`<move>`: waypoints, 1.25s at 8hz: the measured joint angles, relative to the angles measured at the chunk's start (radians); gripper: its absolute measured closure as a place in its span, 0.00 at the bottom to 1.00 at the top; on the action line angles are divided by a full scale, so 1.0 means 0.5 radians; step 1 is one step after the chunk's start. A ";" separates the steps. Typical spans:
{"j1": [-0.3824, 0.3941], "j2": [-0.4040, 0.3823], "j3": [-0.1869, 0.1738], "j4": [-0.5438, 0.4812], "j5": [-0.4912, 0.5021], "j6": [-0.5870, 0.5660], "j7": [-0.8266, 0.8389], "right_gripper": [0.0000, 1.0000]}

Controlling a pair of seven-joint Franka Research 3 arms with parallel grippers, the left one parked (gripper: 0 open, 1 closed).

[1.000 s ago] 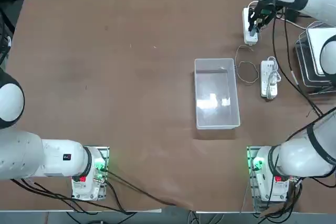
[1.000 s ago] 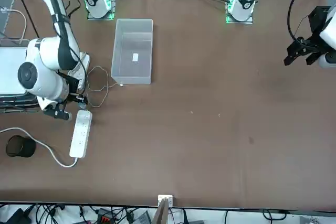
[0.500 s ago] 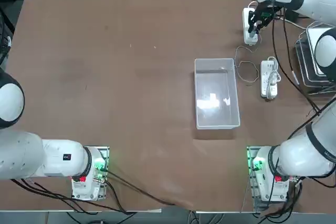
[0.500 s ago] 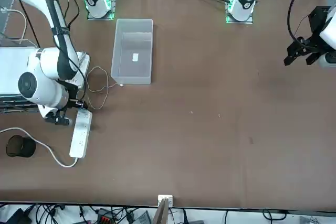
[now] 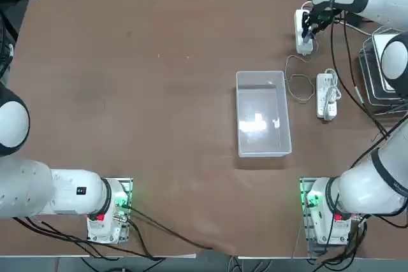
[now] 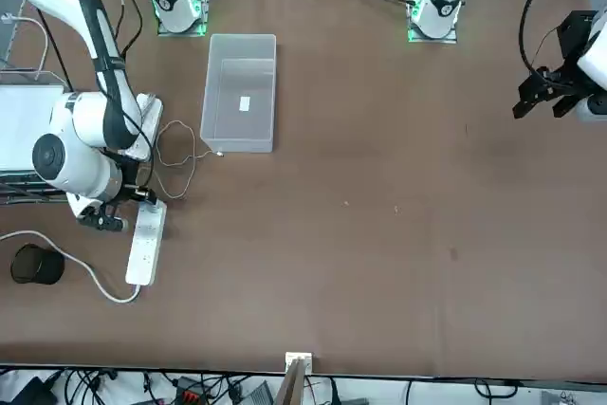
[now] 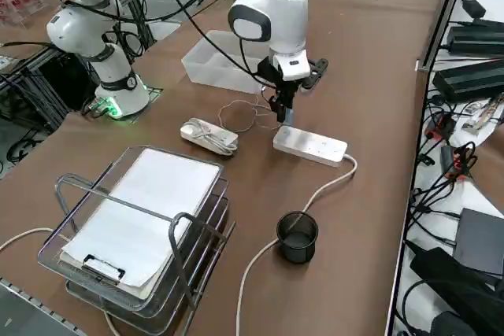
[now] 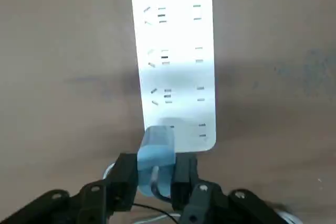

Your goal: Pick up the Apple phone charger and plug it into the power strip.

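Observation:
My right gripper [image 8: 156, 182] is shut on the Apple phone charger [image 8: 156, 153], a small pale block held between the black fingers. The charger's front end meets the last socket at the near end of the power strip [image 8: 173, 61]; whether its prongs are in, I cannot tell. In the right side view the gripper [image 7: 281, 113] points straight down at the left end of the power strip [image 7: 311, 145]. The thin pale wire [image 5: 294, 81] loops on the table behind it. In the top view the gripper [image 5: 306, 30] stands over the power strip [image 5: 305, 48] at the far right.
A shorter white strip [image 5: 326, 95] with its cord bundled on it lies close by. A clear plastic bin [image 5: 262, 113] sits mid-table. A wire tray with a clipboard [image 7: 142, 222] and a black cup [image 7: 298, 235] stand near the strip's thick cord [image 7: 268, 253].
The right gripper has carried the charger a little farther from the robot's base, onto the near end of the power strip. It has stayed shut.

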 joint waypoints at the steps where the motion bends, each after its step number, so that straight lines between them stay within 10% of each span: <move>1: 0.000 0.006 0.000 0.000 0.000 0.016 0.000 0.64; 10: -0.024 0.081 -0.001 0.001 0.000 0.038 -0.072 0.64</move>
